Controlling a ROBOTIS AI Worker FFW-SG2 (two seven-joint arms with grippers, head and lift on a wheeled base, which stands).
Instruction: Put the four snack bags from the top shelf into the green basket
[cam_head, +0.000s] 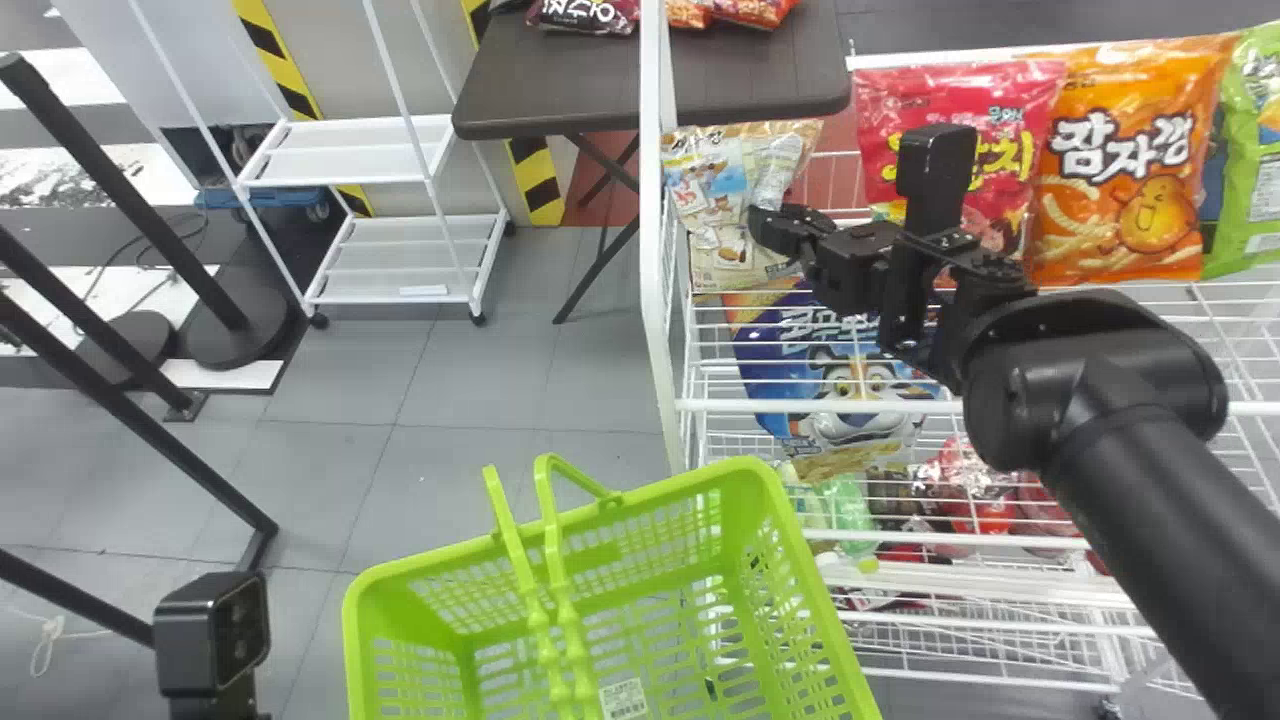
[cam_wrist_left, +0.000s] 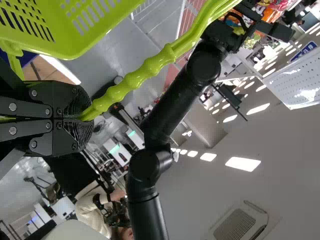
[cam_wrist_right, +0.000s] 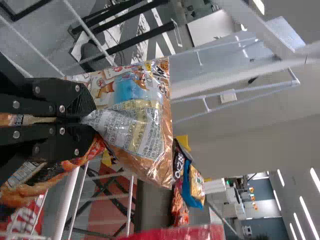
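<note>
Nearest you sits the green basket (cam_head: 810, 560), its open top facing you, to the left of and below your right arm in the head view. Beyond it you have the white wire rack (cam_head: 655, 200), and farther back to the left the white wheeled cart (cam_head: 375, 160). Behind the rack's left end is a dark worktop (cam_head: 550, 90) carrying more packets (cam_head: 590, 14).

On the rack's top shelf (cam_head: 1240, 408) you see the orange snack bag (cam_head: 1115, 235) and, just left of it, the red snack bag (cam_head: 1015, 110). Both lie to the right of your right tool (cam_head: 768, 222), with the red one partly behind your black wrist. The green snack bag (cam_head: 1262, 120) is farther right, cut off by the view's edge. A blue bag (cam_head: 765, 365) shows through the wires, lower down.

At the rack's left end you have the pale snack bag (cam_head: 715, 215) in your right tool: its two fingers are closed on the bag's gathered silvery part, and in the right wrist view the rest spreads out past the fingertips. You can't tell whether that bag touches the shelf.

Your left tool (cam_wrist_left: 82, 117) is closed around a green handle (cam_wrist_left: 147, 67) of the basket, with the handle running out from between its fingertips.
</note>
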